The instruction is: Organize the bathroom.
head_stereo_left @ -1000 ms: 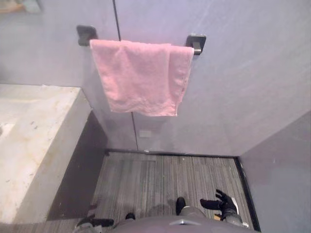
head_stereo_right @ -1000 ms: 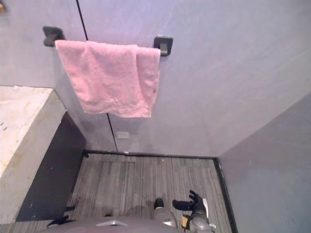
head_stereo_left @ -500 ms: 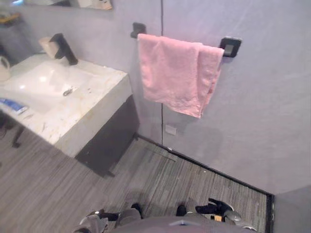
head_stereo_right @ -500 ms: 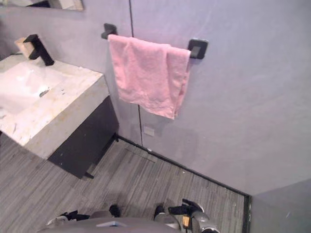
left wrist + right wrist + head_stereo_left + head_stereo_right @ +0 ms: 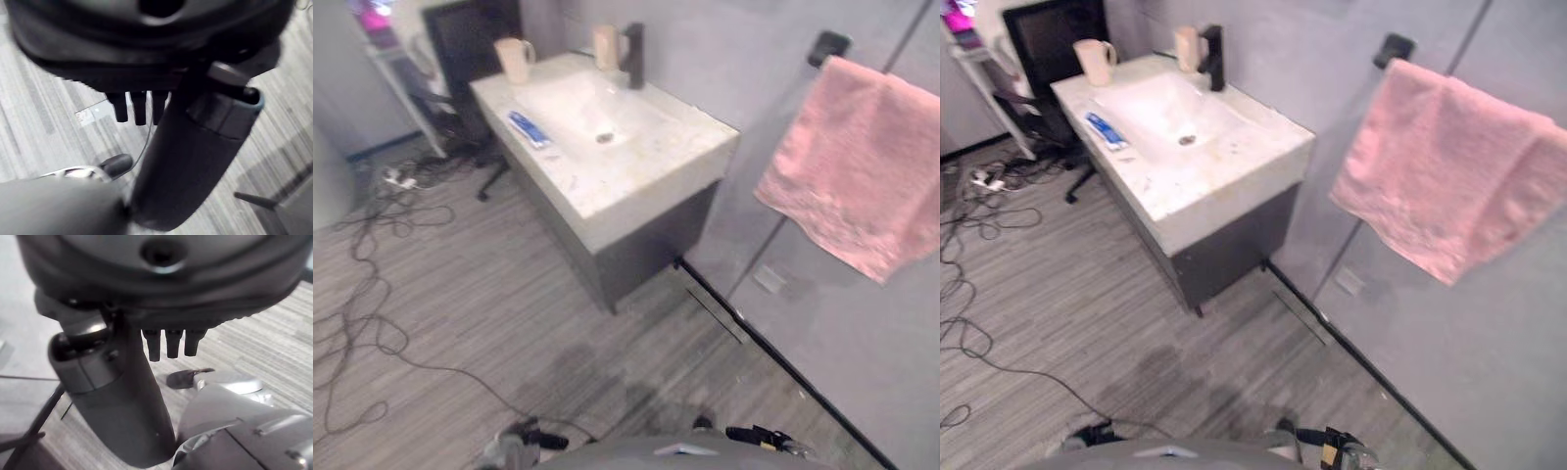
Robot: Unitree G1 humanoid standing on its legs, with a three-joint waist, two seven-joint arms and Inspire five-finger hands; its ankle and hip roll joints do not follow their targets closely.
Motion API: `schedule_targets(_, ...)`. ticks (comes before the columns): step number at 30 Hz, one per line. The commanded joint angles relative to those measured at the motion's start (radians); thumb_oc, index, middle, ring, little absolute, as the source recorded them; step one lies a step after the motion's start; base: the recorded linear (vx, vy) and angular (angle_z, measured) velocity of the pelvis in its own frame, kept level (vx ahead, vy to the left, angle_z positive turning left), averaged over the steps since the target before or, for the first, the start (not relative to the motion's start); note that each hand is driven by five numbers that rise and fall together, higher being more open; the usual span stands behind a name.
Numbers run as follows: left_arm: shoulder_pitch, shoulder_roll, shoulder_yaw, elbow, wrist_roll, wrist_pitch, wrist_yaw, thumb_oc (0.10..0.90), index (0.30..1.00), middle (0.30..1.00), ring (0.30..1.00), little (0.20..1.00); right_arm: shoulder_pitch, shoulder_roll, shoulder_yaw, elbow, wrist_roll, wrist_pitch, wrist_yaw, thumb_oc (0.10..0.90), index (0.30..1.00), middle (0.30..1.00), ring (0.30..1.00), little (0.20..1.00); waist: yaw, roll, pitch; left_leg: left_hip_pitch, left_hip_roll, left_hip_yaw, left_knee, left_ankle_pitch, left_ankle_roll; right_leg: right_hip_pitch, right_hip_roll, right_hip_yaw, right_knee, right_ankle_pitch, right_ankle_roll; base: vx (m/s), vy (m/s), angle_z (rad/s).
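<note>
While I'm looking down from the head cam, pink towel [image 5: 1449, 171] is hanging over a wall bar, long axis along the bar, folds dropping straight down, cloth rumpled. White sink counter [image 5: 636, 166] is carrying two cups [image 5: 516, 59], blue tube [image 5: 526, 128], dark tap [image 5: 633, 54]. L hand [image 5: 137, 105] and R hand [image 5: 168, 342] are hanging low over striped floor, fingers relaxed, straight, holding nothing.

No lettering can be read anywhere; the blue tube [image 5: 527, 128] on the washbasin counter [image 5: 646, 176] shows none.
</note>
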Motion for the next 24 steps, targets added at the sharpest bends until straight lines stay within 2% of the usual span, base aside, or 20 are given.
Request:
schedule_targets(1, -0.035, 0.038, -0.043, -0.013, 0.116, 0.018, -0.013, 0.800, 0.900, 0.900, 0.900, 0.900, -0.078, -0.005, -0.004, 0.052, -0.060, 0.005, -0.008, 0.800, 0.900, 0.900, 0.900, 0.900, -0.014, 0.001, 0.018, 0.127, 0.149, 0.013, 0.044, -0.032, -0.112, -0.189, -0.024, 0.026, 0.028, 0.045, 0.116, -0.09, 0.368, 0.92)
schedule_targets(2, -0.037, 0.039, -0.052, -0.016, 0.126, 0.023, -0.015, 0.800, 0.900, 0.900, 0.900, 0.900, -0.080, -0.005, -0.003, 0.049, -0.072, 0.004, -0.006, 0.800, 0.900, 0.900, 0.900, 0.900, -0.012, -0.001, 0.021, 0.123, 0.140, 0.007, 0.046, -0.038, -0.107, -0.194, -0.038, 0.028, 0.030, 0.056, 0.123, -0.05, 0.462, 0.86)
schedule_targets(4, -0.052, 0.038, -0.101, -0.012, 0.157, 0.034, -0.003, 0.800, 0.900, 0.900, 0.900, 0.900, -0.090, -0.004, -0.006, 0.035, -0.097, 0.015, 0.005, 0.800, 0.900, 0.900, 0.900, 0.900, 0.010, -0.018, 0.037, 0.089, 0.089, -0.028, 0.062, -0.073, -0.076, -0.212, -0.115, 0.027, 0.045, 0.119, 0.133, -0.06, 0.455, 0.59)
schedule_targets(5, -0.052, 0.038, -0.101, -0.012, 0.157, 0.034, -0.003, 0.800, 0.900, 0.900, 0.900, 0.900, -0.090, -0.004, -0.007, 0.035, -0.097, 0.015, 0.005, 0.800, 0.900, 0.900, 0.900, 0.900, 0.010, -0.019, 0.037, 0.089, 0.088, -0.028, 0.063, -0.073, -0.075, -0.213, -0.115, 0.027, 0.045, 0.120, 0.134, -0.07, 0.422, 0.52)
schedule_targets(6, -0.060, 0.039, -0.122, -0.009, 0.155, 0.040, 0.013, 0.800, 0.900, 0.900, 0.900, 0.900, -0.094, -0.006, -0.004, 0.028, -0.145, 0.024, 0.025, 0.800, 0.900, 0.900, 0.900, 0.900, 0.024, -0.025, 0.046, 0.072, 0.063, -0.038, 0.072, -0.081, -0.062, -0.210, -0.152, 0.024, 0.060, 0.140, 0.128, -0.05, 0.283, 0.45)
schedule_targets(8, -0.067, 0.044, -0.129, -0.007, 0.149, 0.051, 0.018, 0.800, 0.900, 0.900, 0.900, 0.900, -0.099, -0.004, 0.013, 0.026, -0.169, 0.028, 0.030, 0.800, 0.900, 0.900, 0.900, 0.900, 0.036, -0.025, 0.053, 0.058, 0.047, -0.043, 0.068, -0.076, -0.052, -0.219, -0.170, 0.030, 0.119, 0.154, 0.120, -0.07, 0.364, 0.43)
schedule_targets(9, -0.075, 0.048, -0.135, -0.003, 0.159, 0.049, 0.018, 0.800, 0.900, 0.900, 0.900, 0.900, -0.102, -0.002, 0.027, 0.026, -0.156, 0.037, 0.036, 0.800, 0.900, 0.900, 0.900, 0.900, 0.038, -0.016, 0.060, 0.050, 0.041, -0.045, 0.054, -0.064, -0.040, -0.228, -0.158, 0.043, 0.185, 0.142, 0.108, -0.04, 0.342, 0.33)
schedule_targets(10, -0.078, 0.051, -0.138, -0.004, 0.167, 0.049, 0.016, 0.800, 0.900, 0.900, 0.900, 0.900, -0.101, -0.002, 0.030, 0.026, -0.148, 0.040, 0.038, 0.800, 0.900, 0.900, 0.900, 0.900, 0.031, -0.008, 0.061, 0.048, 0.040, -0.052, 0.044, -0.056, -0.035, -0.238, -0.123, 0.070, 0.223, 0.122, 0.100, 0.01, 0.382, 0.30)
schedule_targets(11, -0.084, 0.057, -0.146, -0.007, 0.178, 0.047, 0.011, 0.800, 0.900, 0.900, 0.900, 0.900, -0.096, -0.001, 0.034, 0.028, -0.140, 0.040, 0.037, 0.800, 0.900, 0.900, 0.900, 0.900, 0.016, 0.004, 0.064, 0.047, 0.040, -0.072, 0.027, -0.037, -0.030, -0.253, -0.060, 0.109, 0.265, 0.084, 0.088, 0.13, 0.347, 0.50)
schedule_targets(12, -0.096, 0.060, -0.153, -0.009, 0.188, 0.052, -0.002, 0.800, 0.900, 0.900, 0.900, 0.900, -0.090, 0.007, 0.043, 0.031, -0.132, 0.041, 0.027, 0.800, 0.900, 0.900, 0.900, 0.900, -0.008, 0.016, 0.063, 0.042, 0.034, -0.109, 0.013, -0.022, -0.021, -0.270, 0.038, 0.160, 0.293, 0.032, 0.075, 0.14, 0.299, 0.44)
schedule_targets(13, -0.098, 0.060, -0.153, -0.010, 0.188, 0.052, -0.002, 0.800, 0.900, 0.900, 0.900, 0.900, -0.089, 0.009, 0.045, 0.031, -0.129, 0.042, 0.024, 0.800, 0.900, 0.900, 0.900, 0.900, -0.012, 0.017, 0.061, 0.038, 0.033, -0.115, 0.010, -0.019, -0.019, -0.274, 0.053, 0.168, 0.292, 0.028, 0.072, 0.17, 0.263, 0.69)
schedule_targets(15, -0.119, 0.055, -0.163, -0.015, 0.200, 0.064, -0.005, 0.800, 0.900, 0.900, 0.900, 0.900, -0.081, 0.023, 0.055, 0.037, -0.134, 0.050, 0.012, 0.800, 0.900, 0.900, 0.900, 0.900, -0.046, 0.018, 0.059, 0.037, 0.012, -0.157, 0.004, -0.020, -0.006, -0.278, 0.156, 0.224, 0.258, -0.031, 0.062, 0.18, 0.227, 0.86)
schedule_targets(17, -0.129, 0.052, -0.164, -0.019, 0.193, 0.073, -0.007, 0.800, 0.900, 0.900, 0.900, 0.900, -0.076, 0.025, 0.059, 0.037, -0.145, 0.055, 0.009, 0.800, 0.900, 0.900, 0.900, 0.900, -0.064, 0.015, 0.058, 0.039, -0.005, -0.170, 0.004, -0.027, -0.001, -0.277, 0.188, 0.244, 0.214, -0.036, 0.059, 0.18, 0.184, 0.91)
schedule_targets(19, -0.160, 0.043, -0.154, -0.026, 0.194, 0.094, -0.015, 0.800, 0.900, 0.900, 0.900, 0.900, -0.056, 0.035, 0.065, 0.033, -0.147, 0.060, -0.007, 0.800, 0.900, 0.900, 0.900, 0.900, -0.107, -0.010, 0.050, 0.052, -0.071, -0.215, 0.004, -0.063, 0.023, -0.303, 0.233, 0.280, 0.099, 0.024, 0.067, 0.33, 0.206, 0.79)
schedule_targets(20, -0.170, 0.041, -0.149, -0.032, 0.194, 0.098, -0.014, 0.800, 0.900, 0.900, 0.900, 0.900, -0.050, 0.037, 0.070, 0.028, -0.165, 0.074, -0.011, 0.800, 0.900, 0.900, 0.900, 0.900, -0.122, -0.020, 0.052, 0.066, -0.090, -0.227, 0.004, -0.079, 0.035, -0.320, 0.240, 0.282, 0.084, 0.051, 0.074, 0.31, 0.147, 0.86)
schedule_targets(24, -0.181, 0.034, -0.138, -0.042, 0.171, 0.087, -0.001, 0.800, 0.900, 0.900, 0.900, 0.900, -0.048, 0.033, 0.073, 0.034, -0.200, 0.098, 0.004, 0.800, 0.900, 0.900, 0.900, 0.900, -0.138, -0.021, 0.053, 0.078, -0.093, -0.216, 0.004, -0.084, 0.050, -0.314, 0.246, 0.291, 0.120, 0.024, 0.069, 0.18, 0.063, 0.82)
